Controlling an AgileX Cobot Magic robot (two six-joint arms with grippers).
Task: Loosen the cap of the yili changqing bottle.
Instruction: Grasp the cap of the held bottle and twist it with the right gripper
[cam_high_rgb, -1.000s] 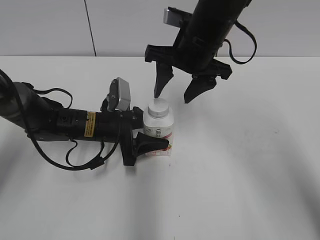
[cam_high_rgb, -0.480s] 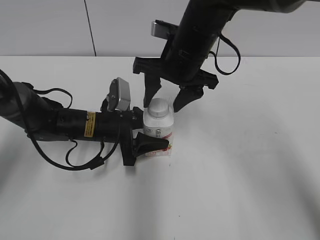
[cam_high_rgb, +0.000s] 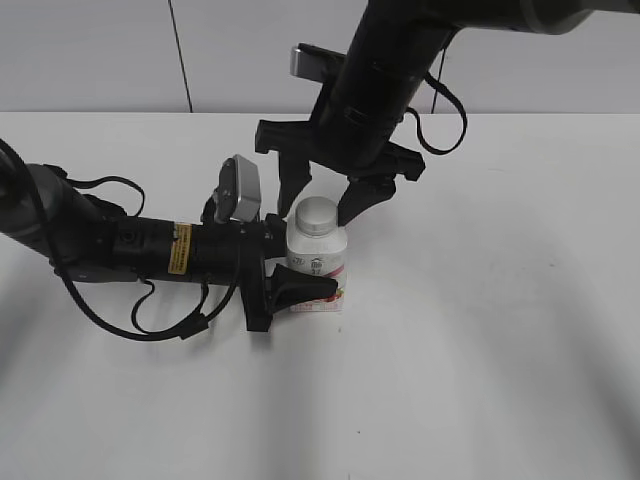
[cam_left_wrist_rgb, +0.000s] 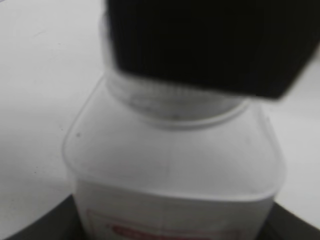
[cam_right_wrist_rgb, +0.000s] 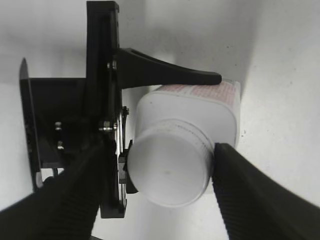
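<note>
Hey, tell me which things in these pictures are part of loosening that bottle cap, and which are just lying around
Part of the job:
- cap, still on the neck
- yili changqing bottle, upright on the table
- left gripper, shut on the bottle's body
- right gripper, open, one finger on each side of the cap

Lying about:
- nothing loose; only the bare white table

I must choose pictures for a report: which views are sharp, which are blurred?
Exterior view: sharp, even light, soft shadows on the table. Left wrist view: blurred, the bottle too close, a dark out-of-focus shape across the top. Right wrist view: cap fairly clear, near fingers soft.
</note>
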